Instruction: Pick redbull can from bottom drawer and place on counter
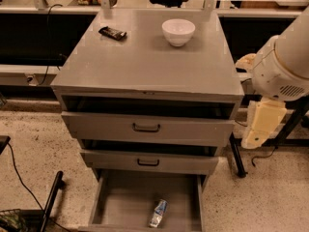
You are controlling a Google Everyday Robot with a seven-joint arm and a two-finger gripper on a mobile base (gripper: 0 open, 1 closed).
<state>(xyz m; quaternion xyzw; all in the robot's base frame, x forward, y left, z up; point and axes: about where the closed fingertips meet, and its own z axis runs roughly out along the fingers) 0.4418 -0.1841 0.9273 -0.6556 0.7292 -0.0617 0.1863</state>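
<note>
The redbull can (158, 212), slim, silver and blue, lies on its side near the front of the open bottom drawer (120, 202). The counter (145, 62) is the flat grey top of the drawer cabinet. My gripper (257, 129) is two cream-coloured fingers, wide open at the end of the white arm (282, 64). It is to the right of the cabinet, level with the top drawer. It is well above and to the right of the can and holds nothing that I can see.
A white bowl (178, 31) and a dark wrapped snack bar (112, 33) sit at the back of the counter. The two upper drawers (146, 128) stand slightly open. A black stand leg (236, 156) and cables are on the speckled floor at the right, and a black pole (50, 201) is at the left.
</note>
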